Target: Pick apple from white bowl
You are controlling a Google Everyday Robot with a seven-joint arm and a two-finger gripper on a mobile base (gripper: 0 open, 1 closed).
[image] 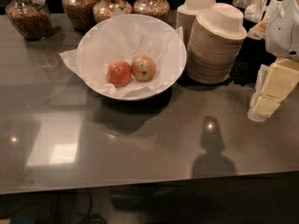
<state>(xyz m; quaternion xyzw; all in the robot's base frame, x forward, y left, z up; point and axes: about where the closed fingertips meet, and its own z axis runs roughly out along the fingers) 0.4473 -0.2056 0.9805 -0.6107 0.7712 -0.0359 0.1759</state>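
Observation:
The white bowl [163,41], wide and lined with crinkled white paper, stands on the grey counter at the back centre. In it lies the yellowish-tan apple [143,67] with dark specks, touching a red-orange round fruit [119,73] on its left. My gripper [273,91], white with pale yellow ends, hangs at the right edge of the camera view. It is well to the right of the bowl, beyond the paper bowl stacks, and holds nothing that I can see.
Two stacks of beige paper bowls [216,43] stand right of the white bowl, between it and the gripper. Several glass jars of snacks [31,17] line the back edge. The counter's front edge [140,183] runs along the bottom.

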